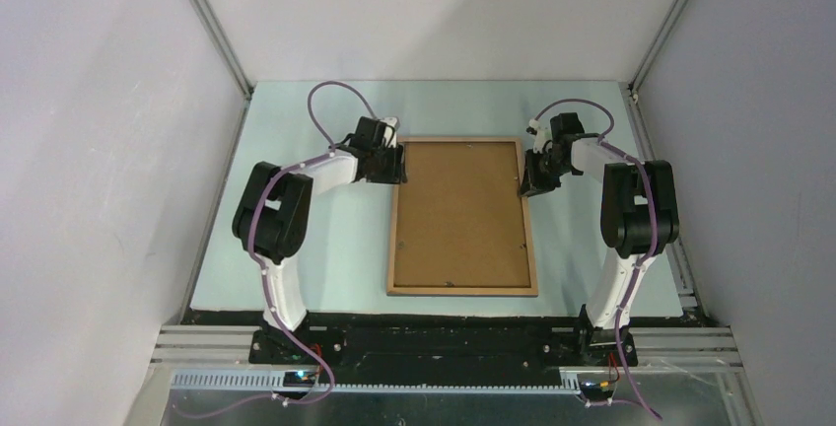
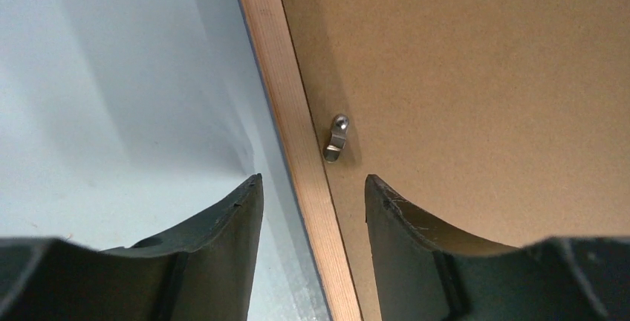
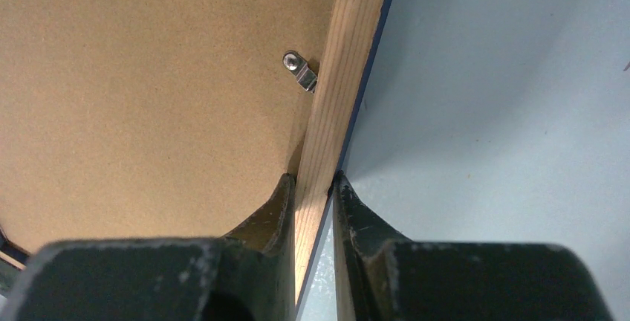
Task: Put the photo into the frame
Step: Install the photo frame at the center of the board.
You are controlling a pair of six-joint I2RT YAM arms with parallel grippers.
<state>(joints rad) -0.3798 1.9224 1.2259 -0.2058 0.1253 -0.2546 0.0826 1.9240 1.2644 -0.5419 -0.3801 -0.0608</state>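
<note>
Frame [image 1: 462,290]: face down, desk centre, backing board [image 1: 458,214] in.
Right jaws: pinching its right rail, likely steadying it.
Left jaws: wide, astride left rail by clip [image 2: 336,139].

The frame [image 1: 463,291] lies flat in the middle of the worktop [image 1: 325,248], back side up, its long sides running from the near edge towards the far edge. The backing board [image 1: 458,214] sits inside it. The left hand [image 1: 396,164] is at the frame's left long side, near its far-left corner. Its fingers [image 2: 223,239] stand apart astride the border, one over the worktop and one over the backing board. A clip [image 2: 336,139] lies on the board just inside that border, just ahead of them. The right hand [image 1: 533,176] is opposite, at the right long side near the far-right corner, with its fingers pinching the border between them. A second clip [image 3: 301,73] sits just inside that border.
</note>
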